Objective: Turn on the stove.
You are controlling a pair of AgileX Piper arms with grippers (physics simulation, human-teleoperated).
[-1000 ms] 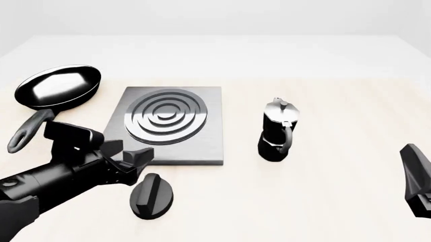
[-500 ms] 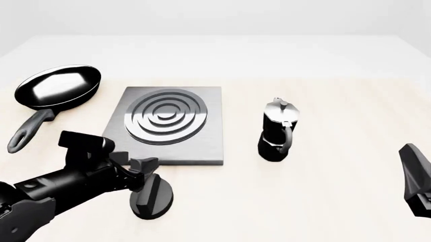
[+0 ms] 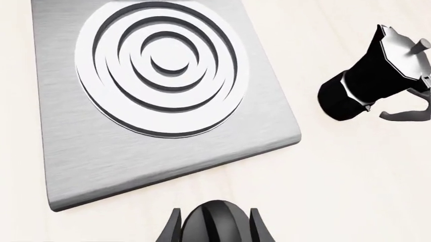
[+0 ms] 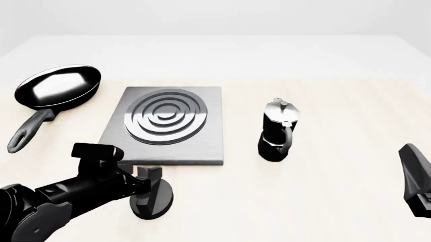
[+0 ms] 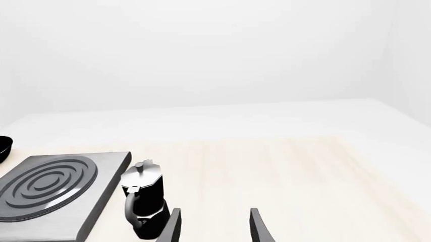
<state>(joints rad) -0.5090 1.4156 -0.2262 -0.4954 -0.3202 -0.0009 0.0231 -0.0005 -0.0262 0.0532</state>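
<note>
The table (image 4: 336, 60) spreads pale under everything. The stove (image 4: 202, 146) lies flat left of centre, its ring burner (image 4: 165, 117) facing up; my left wrist camera cuts off its far part, while my right wrist camera cuts off its near corner. My left arm (image 4: 60, 201) comes in low from the near left, stretched forward over the table, and its bulk hides much of the black knob (image 4: 158, 199) that sits just in front of the stove's near edge. My left gripper (image 4: 145, 184) is at that knob: in the left wrist view its two fingers (image 3: 173, 229) stand either side of the knob's rounded ridge, parted around it, but I cannot tell whether they press it. The frying pan (image 4: 57, 85) rests at far left, apart from the stove, handle toward me. The moka pot (image 4: 277, 131) stands upright right of the stove. My right gripper (image 5: 214, 227) is released, fingers spread over bare table; only a dark sliver shows at the front view's right edge.
</note>
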